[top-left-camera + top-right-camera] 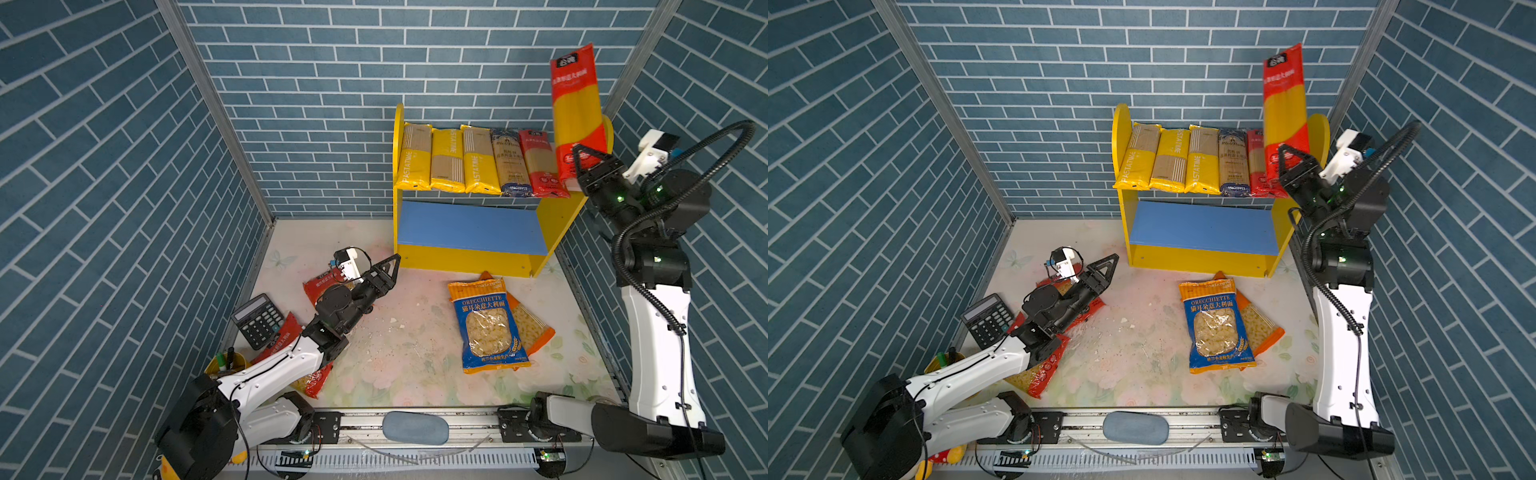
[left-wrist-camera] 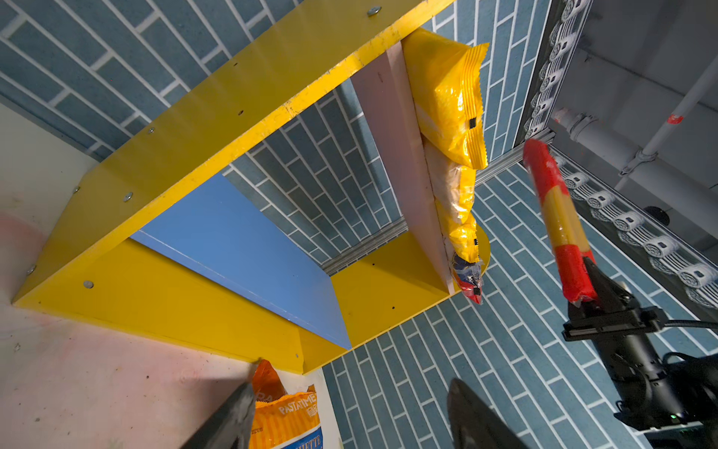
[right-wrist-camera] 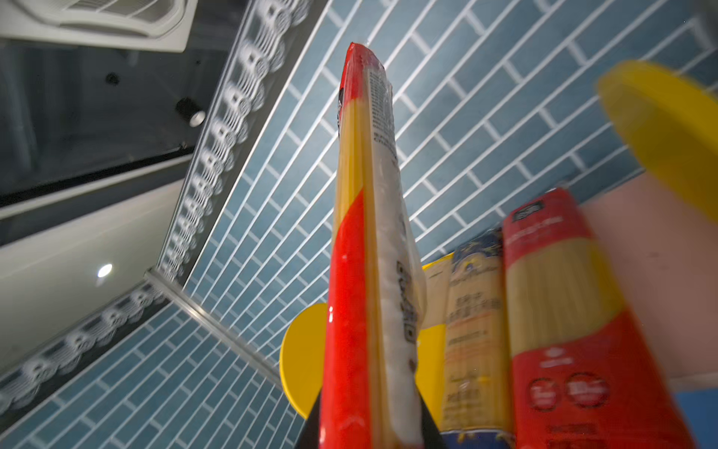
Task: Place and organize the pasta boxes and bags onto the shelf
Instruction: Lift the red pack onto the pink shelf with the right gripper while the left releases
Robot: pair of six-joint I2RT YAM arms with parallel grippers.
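Red spaghetti bag (image 1: 577, 112): pinched at its lower end in the right gripper (image 1: 590, 160), standing upright above it, apart from the shelf (image 1: 461, 259) in the left wrist view. Just left of that gripper, lying side by side on the pink upper board (image 2: 388, 116): second red spaghetti bag (image 1: 540, 164), blue spaghetti bag (image 1: 511, 164), then three PASTATIME packs (image 1: 447, 160). Left gripper (image 1: 390, 268): spread wide, high over the counter (image 1: 395, 353), pointing at the shelf's base. To its right, blue ORECCHIETTE bag (image 1: 488, 328) overlapping an orange bag (image 1: 534, 328). Beneath its arm, two red bags (image 1: 320, 284), with a calculator (image 1: 257, 320) alongside.

Ten pasta packs (image 1: 484, 332) — one shelf (image 1: 457, 258), one calculator (image 1: 258, 320).
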